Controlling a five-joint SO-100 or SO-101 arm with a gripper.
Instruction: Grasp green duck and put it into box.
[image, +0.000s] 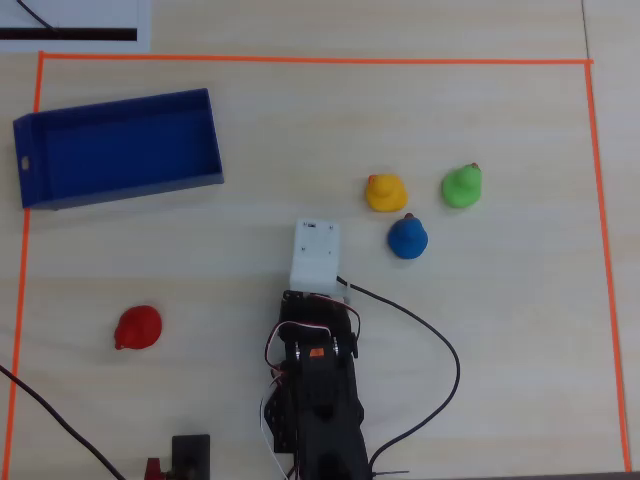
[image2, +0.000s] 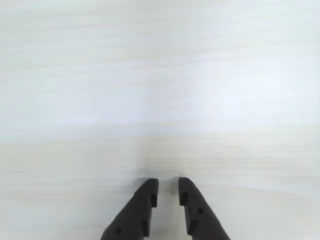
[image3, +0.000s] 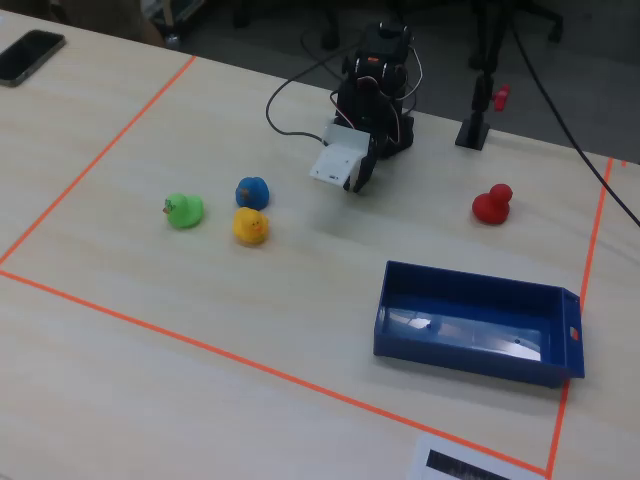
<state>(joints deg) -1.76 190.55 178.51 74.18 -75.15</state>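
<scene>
Overhead view. My arm (image: 318, 400) enters from the 6 o'clock edge of the pale wooden tabletop (image: 300, 130), which is framed by an orange tape border (image: 300, 59). A white housing (image: 315, 254) caps the arm's forward end and hides my end effector here. The green duck (image: 462, 186) sits at about 2 o'clock from that housing, well apart from it. The yellow duck (image: 385, 192) lies at 9 o'clock of the green duck, near it, and the blue duck (image: 408, 237) sits at 5 o'clock of the yellow one, just beside it. The box (image: 118, 148), a dark-blue open tray, lies at 10 o'clock from the housing, and its floor appears bare. A red duck (image: 137, 327) rests at 8 o'clock from the housing.

Wrist view. My end effector (image2: 168, 186) rises from the 6 o'clock edge; its two dark fingers (image2: 142, 205) stand nearly pressed together with only a narrow slit between the tips, pinching nothing. Only blurred bare tabletop fills the rest.

Fixed view. My arm (image3: 378, 85) stands toward 12 o'clock, its white housing (image3: 337, 163) tilted down toward the tabletop (image3: 300, 300). The green duck (image3: 185, 210) sits at 8 o'clock from it, upright on the tabletop. The blue duck (image3: 252, 191) and yellow duck (image3: 250, 226) lie between duck and arm. The box (image3: 478, 322) lies at 5 o'clock; the red duck (image3: 491, 204) at 3 o'clock.
</scene>
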